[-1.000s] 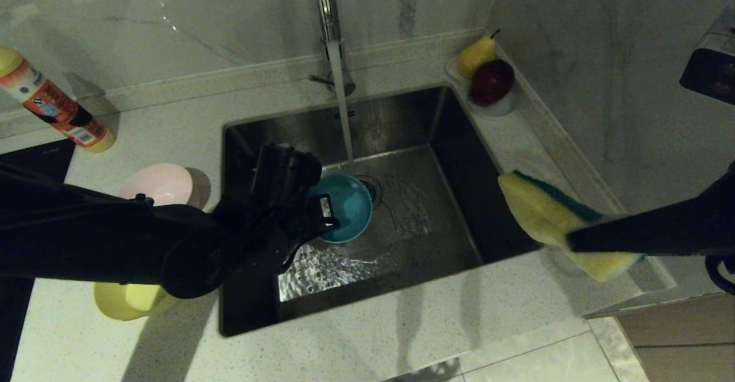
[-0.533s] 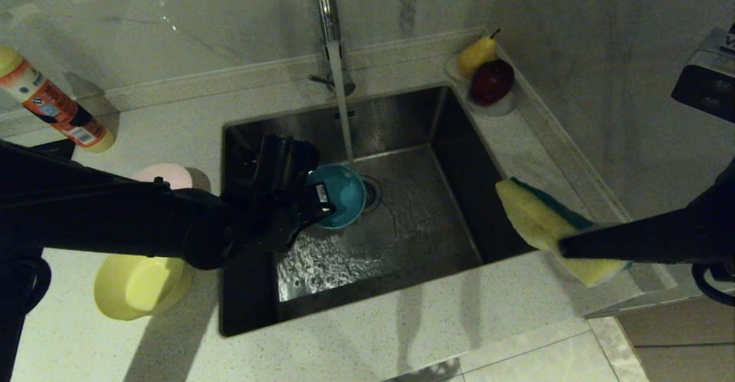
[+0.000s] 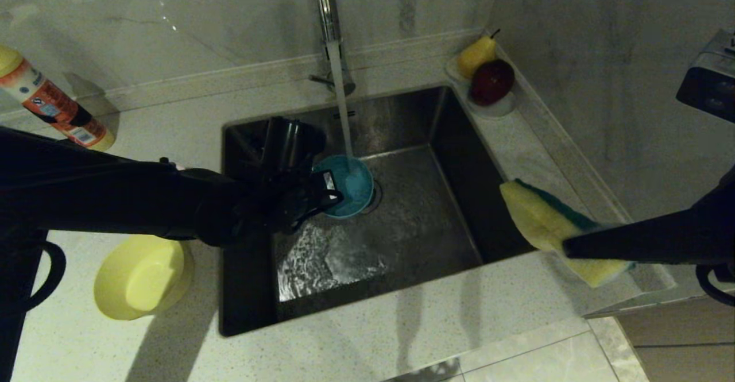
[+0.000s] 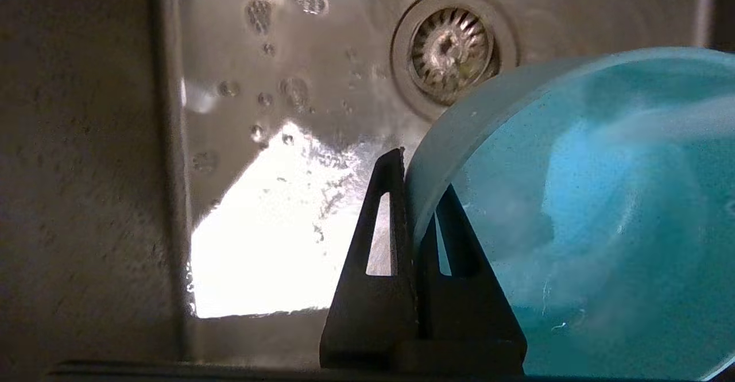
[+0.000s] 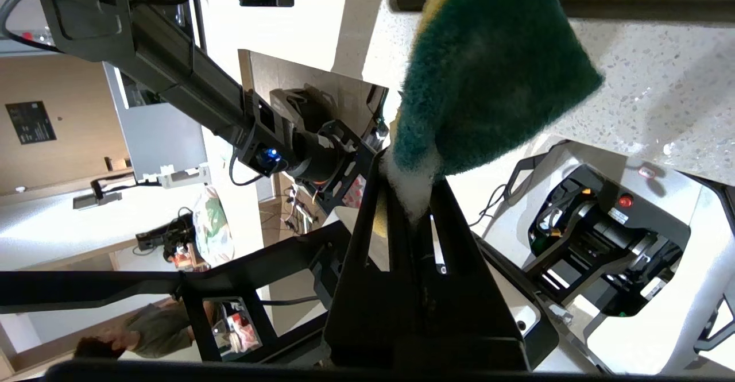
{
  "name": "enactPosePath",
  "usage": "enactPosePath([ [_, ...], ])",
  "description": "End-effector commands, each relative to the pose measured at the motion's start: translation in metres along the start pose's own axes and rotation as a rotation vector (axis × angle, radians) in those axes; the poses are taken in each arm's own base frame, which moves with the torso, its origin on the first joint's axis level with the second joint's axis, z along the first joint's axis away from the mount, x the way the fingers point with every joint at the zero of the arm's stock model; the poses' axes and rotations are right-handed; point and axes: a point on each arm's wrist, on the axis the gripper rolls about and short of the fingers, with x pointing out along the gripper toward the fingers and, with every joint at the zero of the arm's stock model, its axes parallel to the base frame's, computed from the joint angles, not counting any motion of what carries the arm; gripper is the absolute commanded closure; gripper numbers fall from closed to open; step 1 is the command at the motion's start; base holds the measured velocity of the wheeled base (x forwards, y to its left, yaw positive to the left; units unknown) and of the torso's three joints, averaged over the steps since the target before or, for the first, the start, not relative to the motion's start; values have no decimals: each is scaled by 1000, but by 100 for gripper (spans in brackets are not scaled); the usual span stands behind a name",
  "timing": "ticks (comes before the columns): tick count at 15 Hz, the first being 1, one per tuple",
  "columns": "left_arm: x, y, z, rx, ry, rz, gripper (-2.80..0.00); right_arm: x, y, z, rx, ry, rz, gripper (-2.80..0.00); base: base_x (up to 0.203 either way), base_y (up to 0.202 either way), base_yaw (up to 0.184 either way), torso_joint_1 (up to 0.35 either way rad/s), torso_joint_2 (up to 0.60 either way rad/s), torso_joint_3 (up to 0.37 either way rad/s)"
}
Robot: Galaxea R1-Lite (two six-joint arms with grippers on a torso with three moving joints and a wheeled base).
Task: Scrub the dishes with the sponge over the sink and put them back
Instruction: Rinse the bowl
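The left gripper [image 4: 414, 181] is clamped on the rim of the teal bowl [image 3: 347, 185], one finger inside the wall and one outside, and holds it up over the sink [image 3: 402, 221] just above the drain strainer [image 4: 451, 46]. The bowl is tipped, its open mouth facing up and toward the faucet [image 3: 327, 20], and the stream of water [image 3: 343, 118] falls straight into it near its far rim. Water lies rippling on the sink floor in front of the bowl. The right gripper [image 5: 410, 201] is closed on one end of the sponge [image 3: 551, 224], which it holds in the air over the sink's right edge and the strip of tabletop [image 3: 367, 342] beside it, well apart from the bowl. The sponge's long axis runs from the gripper up and toward the sink's far right corner, its free end pointing that way; the yellow foam faces the sink and the dark green scouring face is turned to the wall side. The yellow bowl [image 3: 142, 276] sits upright on the tabletop left of the sink, near its front corner. The pink bowl is hidden behind the left arm. A bottle [image 3: 49, 106] stands at the far left, and a pear [image 3: 475, 54] and a dark red apple [image 3: 491, 81] rest in a white dish [image 3: 501, 108] at the far right corner.
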Motion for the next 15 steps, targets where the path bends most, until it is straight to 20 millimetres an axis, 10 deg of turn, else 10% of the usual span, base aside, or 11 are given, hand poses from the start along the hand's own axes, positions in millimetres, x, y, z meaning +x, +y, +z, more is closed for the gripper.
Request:
enactPosePath([
  [1, 4, -5, 4, -9, -12, -3, 0, -2, -1, -2, 10, 2, 1, 0, 0, 0, 0, 0, 0, 0],
  [15, -8, 10, 5, 8, 85, 66, 0, 0, -4, -6, 18, 15, -5, 0, 0, 0, 0, 0, 0, 0],
])
